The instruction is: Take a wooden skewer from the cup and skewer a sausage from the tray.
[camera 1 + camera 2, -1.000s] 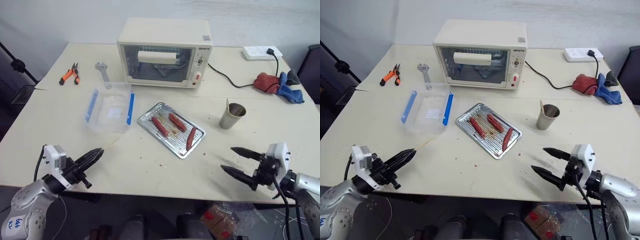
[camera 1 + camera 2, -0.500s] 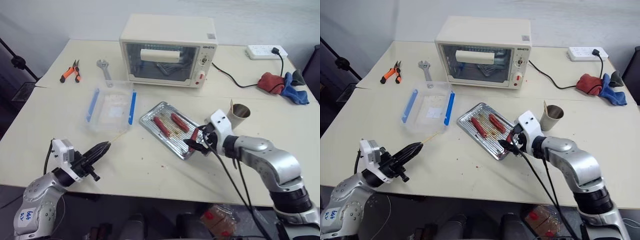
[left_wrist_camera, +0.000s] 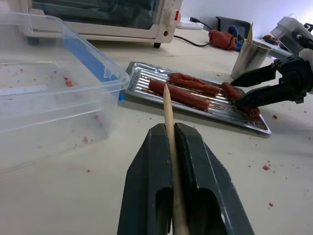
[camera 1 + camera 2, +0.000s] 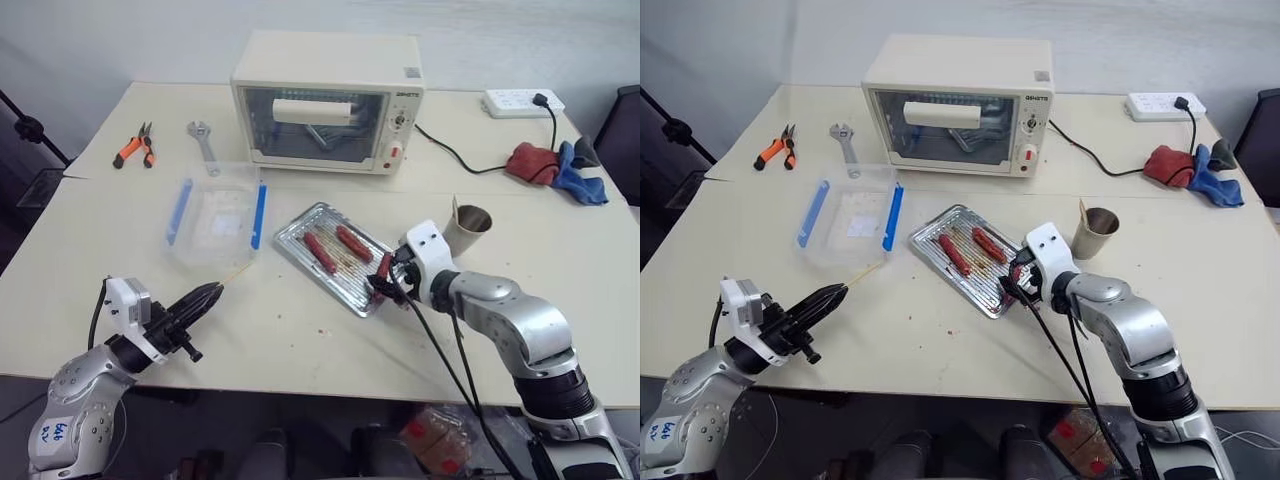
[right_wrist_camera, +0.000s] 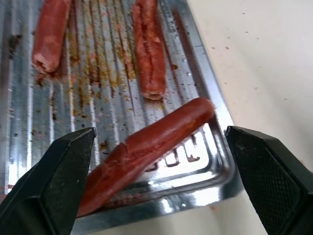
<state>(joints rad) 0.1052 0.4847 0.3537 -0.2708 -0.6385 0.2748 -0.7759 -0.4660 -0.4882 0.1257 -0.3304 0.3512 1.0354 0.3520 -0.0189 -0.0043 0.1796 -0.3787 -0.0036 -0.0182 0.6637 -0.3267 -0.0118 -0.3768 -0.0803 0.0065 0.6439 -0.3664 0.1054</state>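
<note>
Near edge of counter (image 4: 300, 340), left side: left hand (image 4: 196, 300), fingers pressed together on wooden skewer (image 3: 168, 117), point aimed toward tray. Near edge, right of middle: right hand (image 4: 385, 283), fingers spread wide on either side of sausage (image 5: 146, 147), tips low over tray's near corner, not yet gripping. Middle of counter: tray (image 4: 300, 225), three sausages on ribbed base, the bent one nearest right hand. Beside tray toward right edge: cup (image 4: 467, 228), one more stick standing in it. Left of tray: clear plastic box (image 4: 215, 220). Far edge: toaster oven (image 4: 325, 100), pliers (image 4: 132, 145), wrench (image 4: 200, 140), power strip (image 4: 520, 100), rags (image 4: 550, 165). Progress, judged: skewer taken; sausage unheld and unpierced. Changed since a second ago: right hand come from near right corner in over tray; left hand much where it was.
</note>
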